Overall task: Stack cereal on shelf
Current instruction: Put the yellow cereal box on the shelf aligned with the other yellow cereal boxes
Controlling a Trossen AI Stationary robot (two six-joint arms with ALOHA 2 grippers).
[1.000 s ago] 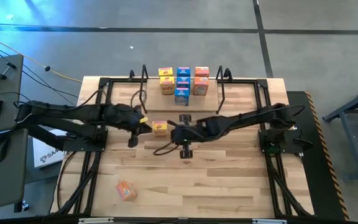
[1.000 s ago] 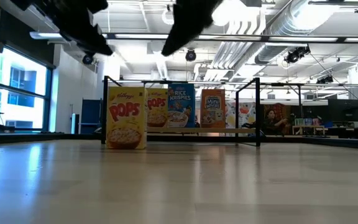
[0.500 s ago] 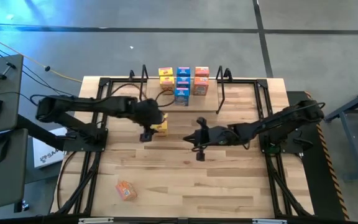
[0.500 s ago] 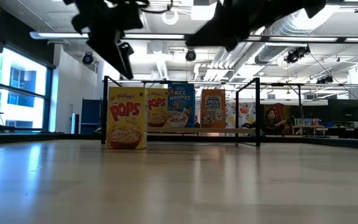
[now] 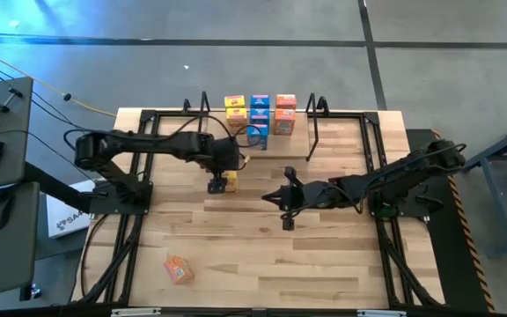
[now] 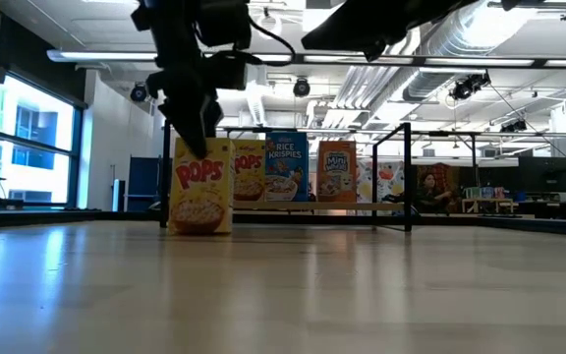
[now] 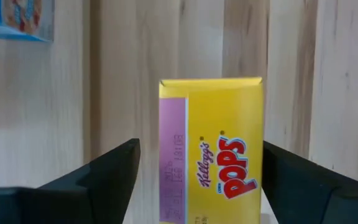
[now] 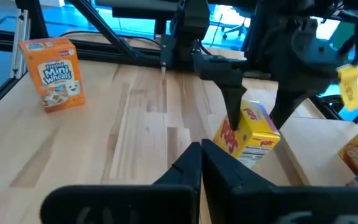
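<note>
A yellow Pops cereal box stands upright on the tabletop in front of the shelf. My left gripper hangs over it, pointing down and open, with one finger on either side of the box's top. Several yellow, blue and orange cereal boxes stand on the shelf. One blue box stands at their front. My right gripper is shut and holds nothing. It hovers to the right of the yellow box and points at it.
An orange Mini Wheats box sits alone near the table's front left corner. The shelf's black wire loops rise at both its ends. Bare tabletop lies between the yellow box and the front edge. A person shows far off in the room.
My left gripper has swung toward the table's right and come down over the yellow box. My right gripper, which was right beside the box, has drawn back toward the right edge. The box has stayed where it was.
</note>
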